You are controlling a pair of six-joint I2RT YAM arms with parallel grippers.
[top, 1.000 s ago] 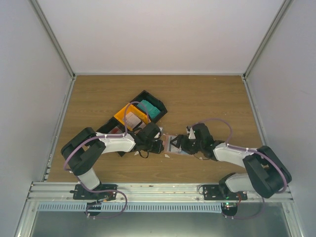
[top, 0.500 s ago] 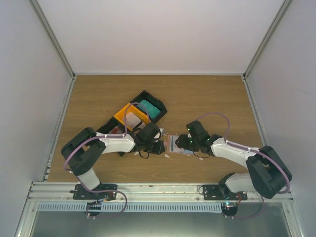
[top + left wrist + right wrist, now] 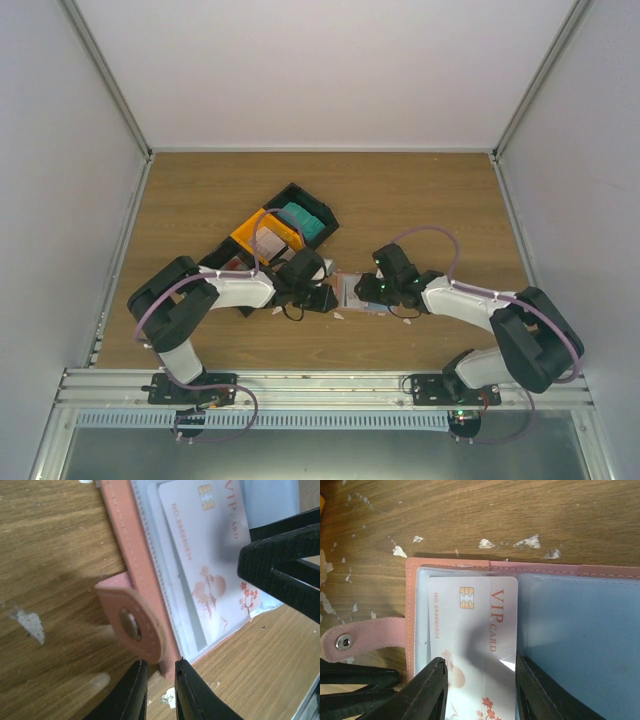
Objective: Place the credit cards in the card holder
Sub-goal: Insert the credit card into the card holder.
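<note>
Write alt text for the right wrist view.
An open salmon card holder lies on the wooden table, a white VIP card in its clear left pocket. The right gripper, jaws apart, straddles the card's near end; the snap strap sticks out left, paper scraps lie beyond.

Matt leather-like card holder point(image 3: 545, 569), glossy plastic card point(image 3: 470, 630), wood-grain table point(image 3: 520, 510).

Salmon card holder point(image 3: 490, 564) open flat on the tabletop point(image 3: 520, 510), light-blue pockets up, snap tab point(image 3: 365, 637) jutting left, white VIP card point(image 3: 470, 630) with red blossoms on its left page.
</note>
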